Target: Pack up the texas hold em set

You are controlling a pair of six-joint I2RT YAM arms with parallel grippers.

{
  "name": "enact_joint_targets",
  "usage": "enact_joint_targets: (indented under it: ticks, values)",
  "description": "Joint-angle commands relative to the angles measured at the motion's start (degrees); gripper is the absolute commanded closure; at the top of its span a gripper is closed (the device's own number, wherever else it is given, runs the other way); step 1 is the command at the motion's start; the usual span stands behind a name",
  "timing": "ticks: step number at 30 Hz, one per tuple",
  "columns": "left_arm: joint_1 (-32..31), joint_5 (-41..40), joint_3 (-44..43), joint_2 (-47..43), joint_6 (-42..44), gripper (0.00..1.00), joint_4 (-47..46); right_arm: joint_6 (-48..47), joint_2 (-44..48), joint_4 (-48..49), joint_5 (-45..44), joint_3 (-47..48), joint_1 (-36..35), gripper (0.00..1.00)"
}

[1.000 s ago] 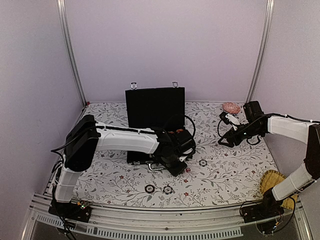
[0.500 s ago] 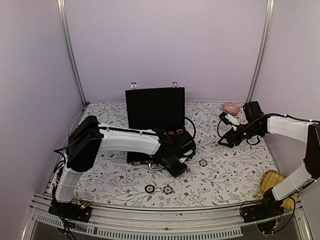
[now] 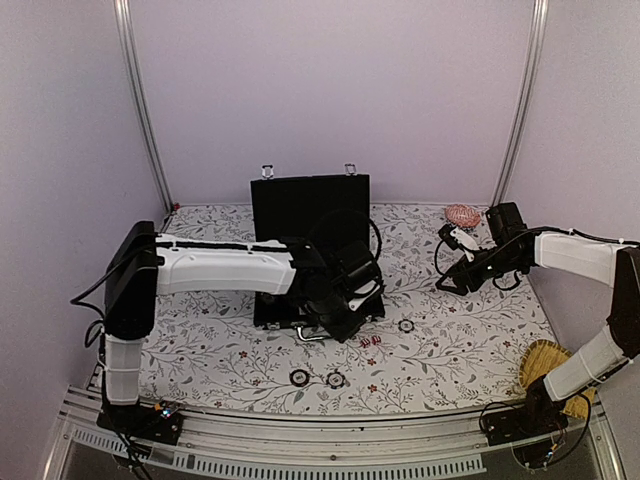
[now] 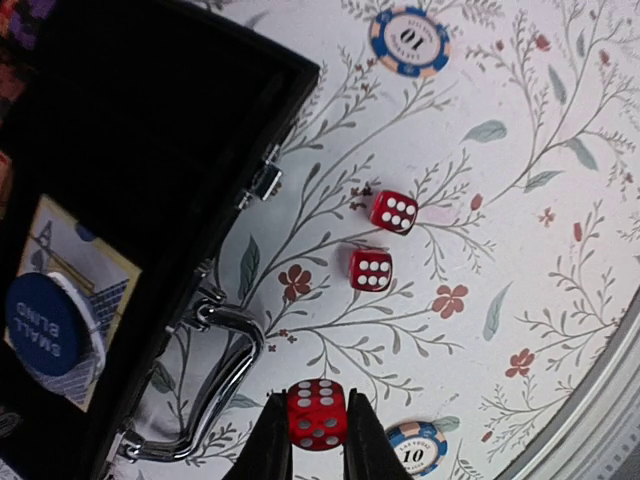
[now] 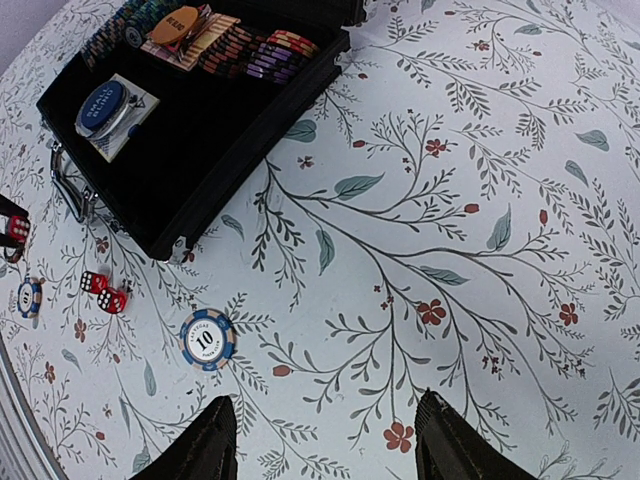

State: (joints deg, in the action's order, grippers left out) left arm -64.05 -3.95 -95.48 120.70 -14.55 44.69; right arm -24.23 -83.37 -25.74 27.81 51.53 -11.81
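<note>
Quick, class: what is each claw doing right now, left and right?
Left claw: closed on a red die.
Right claw: open, holding nothing.

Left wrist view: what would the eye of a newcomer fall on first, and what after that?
First, the red die pinched by the left gripper at the bottom edge. Next, two more red dice lying on the flowered cloth just above it. The open black case fills the left side.
</note>
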Motion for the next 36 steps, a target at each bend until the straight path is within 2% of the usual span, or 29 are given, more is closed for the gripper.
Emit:
enact_joint_targets:
  ticks: [1,7,15,26,36]
  values:
    - [3.89,-0.13,1.00,-6.54,-0.28,0.87,-1.00,-0.38,-0.60,-0.39,1.10,0.65,0.15,0.38]
    - [10.64,-4.40,1.35,-7.23,-4.76,0.87,-1.36,-0.29,-0.50,-0.45,1.09,0.51,0.13,0.38]
    - [15.18,-5.73,-1.57,-1.92,-8.74,0.88,-0.33,-0.29,-0.99,-0.45,1.07,0.52,0.13,0.38]
    - [17.31,-6.52,-3.54,3.54,-10.23,0.88,-0.45,-0.38,-1.47,-0.54,0.99,0.64,0.12,0.38]
    - [18.81,-6.67,-0.88,4.16,-11.43,0.88,-2.94,-0.40,-1.62,-0.63,1.17,0.64,0.10,0.38]
